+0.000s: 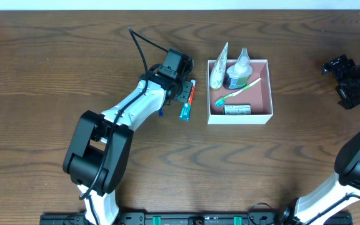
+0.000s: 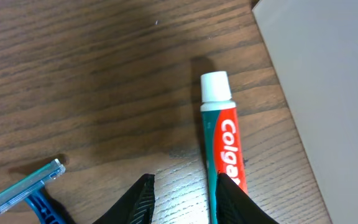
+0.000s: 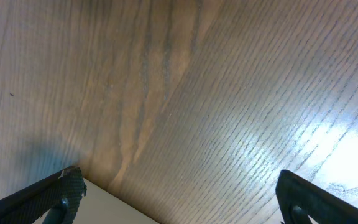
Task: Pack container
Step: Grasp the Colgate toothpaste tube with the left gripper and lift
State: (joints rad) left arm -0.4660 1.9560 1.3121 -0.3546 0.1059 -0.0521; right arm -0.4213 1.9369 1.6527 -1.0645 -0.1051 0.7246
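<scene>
Left arm stretches forward over the table [image 1: 55, 75]. Left gripper [image 2: 182, 183] is low, jaws partly apart and empty, toothpaste tube [image 2: 222, 140] just beside one finger. Container [image 1: 239, 119] lies centre-right. Right gripper [image 3: 179, 179] is far right, jaws wide and empty.

Right wrist view. Camera is looking down on a brown wood-grain table [image 3: 166, 93], with the grain running from 7 o'clock toward 1 o'clock. The right gripper [image 3: 179, 183] is standing with its jaws spread wide: one dark finger [image 3: 42, 199] is showing at 8 o'clock, the other [image 3: 325, 199] at 4 o'clock. Mostly wood is showing between them. A pale flat surface [image 3: 114, 208] is cutting in at 6 to 7 o'clock, its edge running diagonally; identity cannot be told. Bright glare [image 3: 347, 146] is washing out the grain at 4 o'clock. A soft shadow [image 3: 39, 152] is lying at 8 to 9 o'clock.
</scene>
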